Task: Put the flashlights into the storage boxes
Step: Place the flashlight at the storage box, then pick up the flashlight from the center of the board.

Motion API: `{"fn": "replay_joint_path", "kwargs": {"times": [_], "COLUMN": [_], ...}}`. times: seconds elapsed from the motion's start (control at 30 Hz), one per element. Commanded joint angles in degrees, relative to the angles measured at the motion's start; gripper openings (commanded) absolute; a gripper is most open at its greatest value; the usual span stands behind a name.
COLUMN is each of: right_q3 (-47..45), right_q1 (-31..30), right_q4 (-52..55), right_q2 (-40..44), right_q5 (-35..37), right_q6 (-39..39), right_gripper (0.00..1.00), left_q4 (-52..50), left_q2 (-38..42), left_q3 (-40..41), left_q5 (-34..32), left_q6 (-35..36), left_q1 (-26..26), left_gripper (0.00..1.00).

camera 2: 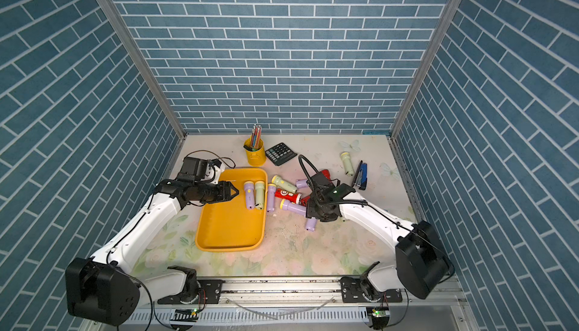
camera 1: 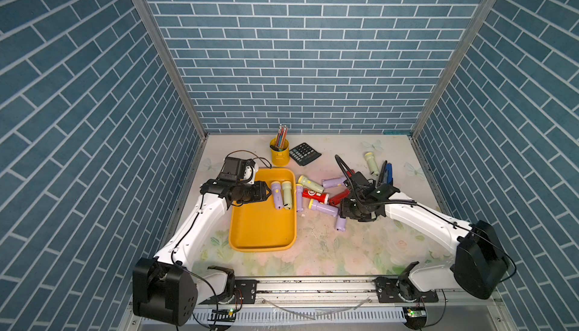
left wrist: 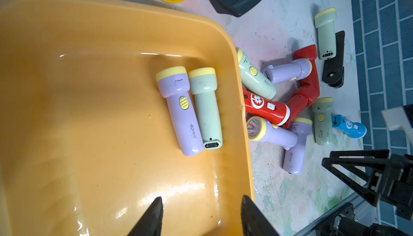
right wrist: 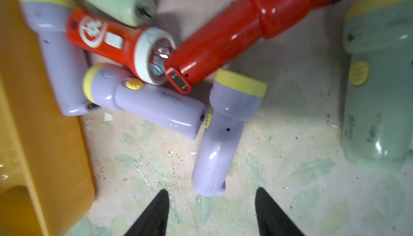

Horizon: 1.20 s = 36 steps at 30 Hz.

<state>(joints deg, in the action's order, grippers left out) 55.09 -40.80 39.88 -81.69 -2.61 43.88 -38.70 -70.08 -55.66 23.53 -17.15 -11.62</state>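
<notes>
The orange-yellow storage box (camera 1: 263, 248) (camera 2: 228, 248) holds a lilac flashlight (left wrist: 178, 112) and a pale green one (left wrist: 206, 107) side by side at its far end. My left gripper (left wrist: 202, 199) hangs open over the box's floor (left wrist: 89, 89), holding nothing. To the right of the box lies a pile of lilac, green and red flashlights (camera 1: 315, 195), and a blue one (left wrist: 348, 126) shows behind them. My right gripper (right wrist: 212, 192) is open just short of the tail of a lilac flashlight (right wrist: 220, 138) (camera 1: 341, 223) lying on the mat.
A yellow pencil cup (camera 1: 279, 154) and a black calculator (camera 1: 304, 154) stand at the back. A blue-black stapler (camera 1: 386, 172) lies beside a lone green flashlight (camera 1: 371, 163) at the back right. Brick-pattern walls close off three sides.
</notes>
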Motion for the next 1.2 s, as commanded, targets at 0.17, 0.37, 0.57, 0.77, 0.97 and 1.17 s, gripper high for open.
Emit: {"fn": "replay_joint_path", "kwargs": {"times": [0.17,0.37,0.57,0.77,0.97,1.17], "right_q3": [3.78,2.9,4.83,2.99,0.68,-3.48], "right_q1": [-0.66,-0.69,-0.6,1.1,1.91,1.91], "right_q4": [4.68,-1.12,1.85,3.3,2.32,-1.35], "right_q2": [-6.0,-8.91,-11.86,-13.15,-11.94,-8.75], "right_q5": [-1.17,-4.94,-0.24,1.87,1.9,2.25], "right_q6": [3.7,4.02,2.81,1.91,1.74,2.88], "right_gripper": [0.61,0.6,0.57,0.57,0.51,0.4], "left_q4": [3.38,3.56,4.04,3.62,3.81,4.73], "left_q2": [-0.38,-2.12,-2.27,-1.95,-1.54,-1.66], "left_q3": [3.1,1.89,1.65,1.34,1.43,1.17], "left_q5": [0.54,0.46,-0.15,0.02,0.0,0.89], "left_q6": [-0.98,-0.62,-0.91,-1.06,-1.41,-2.21], "left_q1": [-0.07,-0.07,-0.07,-0.07,-0.07,-0.08], "left_gripper": [0.57,0.56,0.56,0.56,0.56,0.55]}}
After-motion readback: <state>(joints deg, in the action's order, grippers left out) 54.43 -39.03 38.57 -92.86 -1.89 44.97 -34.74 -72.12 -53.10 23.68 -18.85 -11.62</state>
